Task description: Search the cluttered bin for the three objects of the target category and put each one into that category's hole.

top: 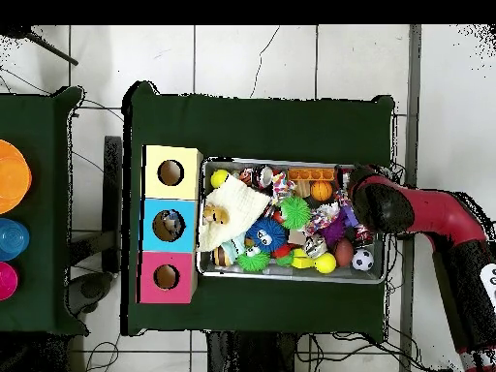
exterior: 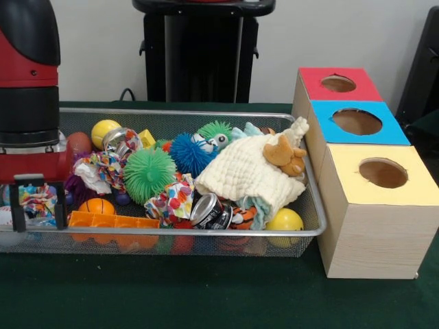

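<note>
A: Zero clear plastic bottles visible in the long silver wire-mesh bin (exterior: 206, 233). Probably buried, maybe under the cream waffle cloth (exterior: 240, 175).
B: Pincer (exterior: 39, 205) is spread open, low at the bin's end nearest the green desk's (exterior: 206, 301) left edge in the front view, straddling a crumpled multicoloured cloth (exterior: 36, 197).
A: Risk: it closes on cloth and drags clutter out, or takes the shiny silver can (exterior: 209, 211) by mistake.
B: Blue-topped round hole (exterior: 357, 121) is by the opposite edge. Long carry, so crinkly walls could slip.
</note>
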Controlling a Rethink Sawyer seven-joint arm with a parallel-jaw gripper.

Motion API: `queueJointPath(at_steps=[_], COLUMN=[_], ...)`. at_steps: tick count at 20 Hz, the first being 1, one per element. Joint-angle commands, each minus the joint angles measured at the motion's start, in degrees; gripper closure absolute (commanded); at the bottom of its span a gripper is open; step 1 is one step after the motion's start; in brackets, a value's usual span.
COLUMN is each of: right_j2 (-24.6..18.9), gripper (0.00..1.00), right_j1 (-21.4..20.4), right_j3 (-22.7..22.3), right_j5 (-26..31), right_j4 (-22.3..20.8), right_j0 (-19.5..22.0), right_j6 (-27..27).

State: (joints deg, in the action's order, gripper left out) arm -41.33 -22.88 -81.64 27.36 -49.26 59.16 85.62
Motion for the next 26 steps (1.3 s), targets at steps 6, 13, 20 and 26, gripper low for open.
queueJointPath(at_steps=[6,13,20,26], right_j2=[-5.9,-8.5,-6.1,-2.7], gripper=[0.00,0.00,0.00,0.00], right_j1=[9.4,10.7,9.9,6.9], right_j3=[-0.5,-2.7,-2.2,-1.7], right_j5=[3.7,6.4,8.7,14.4], right_j4=[-7.1,-3.7,-0.5,4.7], right_j0=[3.8,5.8,4.2,2.0], right_j6=[-38.7,-48.4,-45.6,-38.1])
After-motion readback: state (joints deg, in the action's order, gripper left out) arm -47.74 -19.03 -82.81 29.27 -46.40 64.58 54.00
